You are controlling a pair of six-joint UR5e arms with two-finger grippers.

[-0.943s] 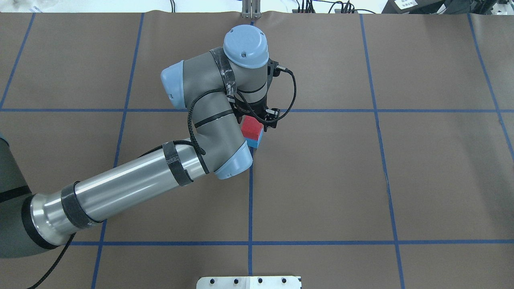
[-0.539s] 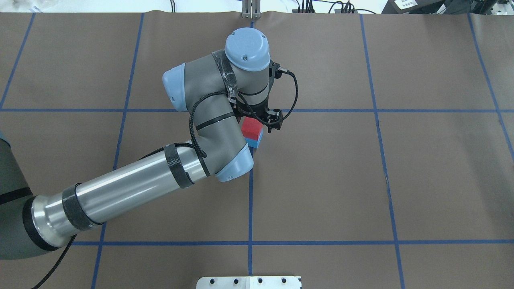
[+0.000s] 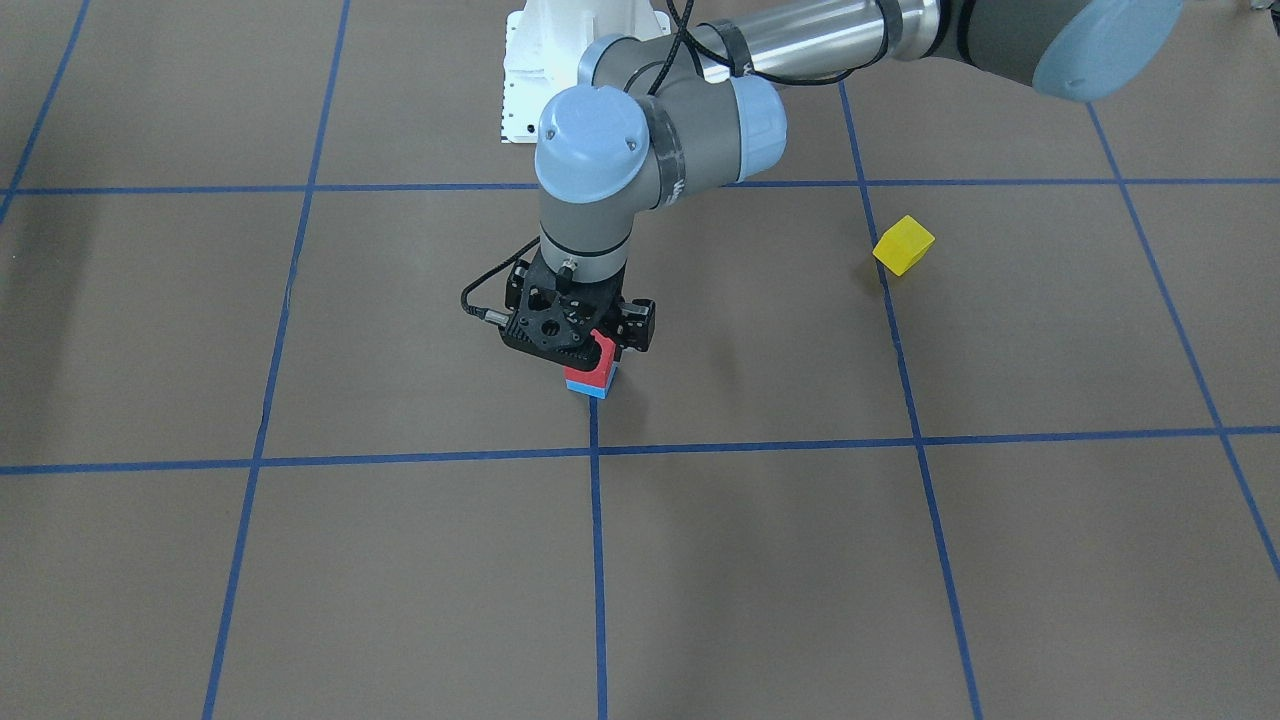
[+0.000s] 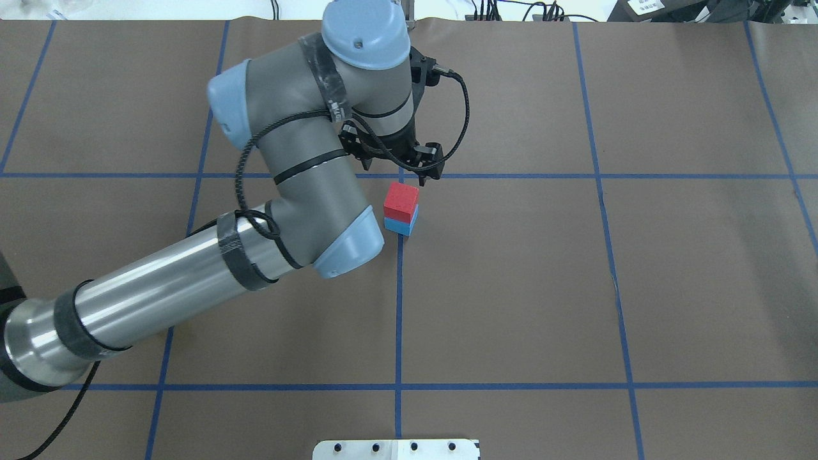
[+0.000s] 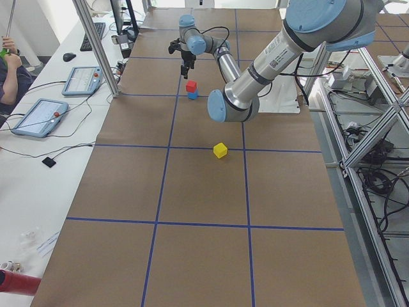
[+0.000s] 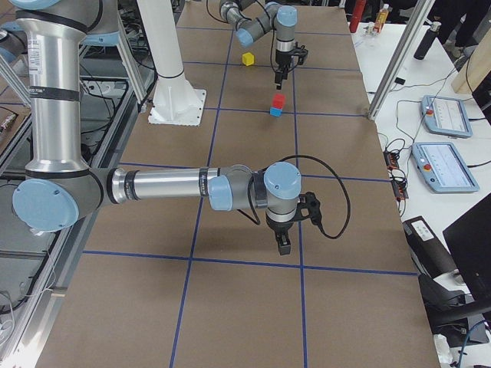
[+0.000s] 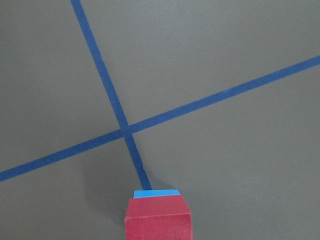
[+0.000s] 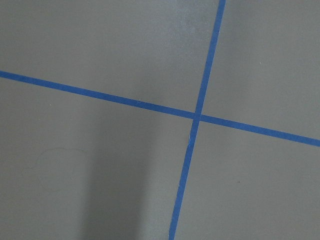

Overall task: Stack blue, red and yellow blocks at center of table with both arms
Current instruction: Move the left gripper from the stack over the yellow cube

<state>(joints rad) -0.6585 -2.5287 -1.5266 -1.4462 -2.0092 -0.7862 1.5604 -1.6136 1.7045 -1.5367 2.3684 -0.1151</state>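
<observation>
- Red block [image 4: 401, 200] sits square on the light blue block [image 4: 402, 226]. The two make a stack on the brown desk [image 4: 639, 287], touching each other and nothing else.
- The stack stands on a blue tape line, just on the robot's side of a tape crossing [image 4: 401, 176] near the middle of the desk.
- The left tool [image 4: 397, 163] hangs above the desk, pointing down, straight above the stack and clear of it. Its jaws look spread and hold nothing.
- From the front-facing camera the left tool's black body partly covers the red block, which shows below it.
- The left arm [image 4: 179, 281] reaches in from the left, bent at the elbow, with a black cable [image 4: 463, 121] looping beside the wrist.
- The left wrist camera shows the red block at the bottom edge, a sliver of light blue behind it and the tape crossing beyond. No fingers show there.
- The yellow block [image 3: 903, 245] lies alone on the desk on the robot's left, just beside a tape line, turned at an angle to the grid and well apart from the stack. In the overhead view the left arm hides it.
- The right tool [image 6: 282, 244] points down over the desk on the robot's right, near a tape line and well apart from the stack. I cannot tell whether its jaws are wide or narrow.
- The right arm [image 6: 161, 184] stretches out level above the desk.
- The right wrist camera shows only brown surface and crossing tape.
- A white pedestal [image 3: 530, 80] stands at the robot's edge of the desk.
</observation>
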